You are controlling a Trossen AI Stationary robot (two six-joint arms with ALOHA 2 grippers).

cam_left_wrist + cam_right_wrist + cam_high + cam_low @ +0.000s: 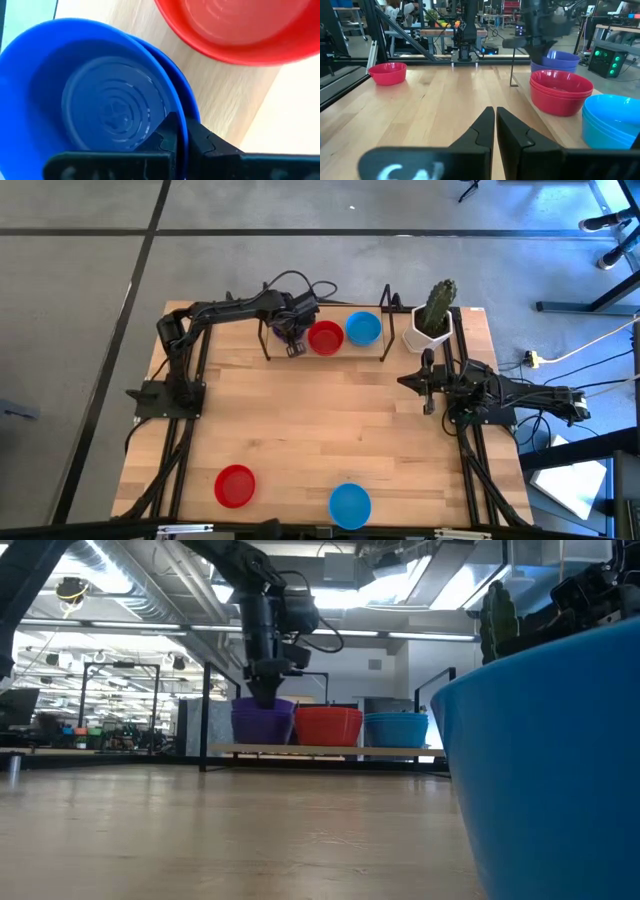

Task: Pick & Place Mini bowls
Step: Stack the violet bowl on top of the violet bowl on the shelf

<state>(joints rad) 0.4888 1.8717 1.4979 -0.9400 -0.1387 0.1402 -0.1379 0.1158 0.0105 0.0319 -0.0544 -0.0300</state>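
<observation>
Along the far edge of the wooden table (pixel 330 420), on a raised wooden shelf (pixel 320 749), three stacks of mini bowls stand in a row: a purple stack (pixel 262 722), a red stack (pixel 325 337) touching it, and a light blue stack (pixel 363 328) just beside the red one; the left gripper (pixel 292 340) is down on the purple stack, its two dark fingers (pixel 172 137) pinched together on the rim of the top purple bowl (pixel 95 100), one inside and one outside the wall; that bowl sits nested in the one beneath it. Near the front edge a single red bowl (pixel 235 485) and a single light blue bowl (pixel 350 505) lie well apart on the bare wood. At the right side the right gripper (pixel 428 402) is held well above the table, near a white pot with a green cactus (pixel 432 320); its fingers (pixel 485 130) are together with nothing between them.
</observation>
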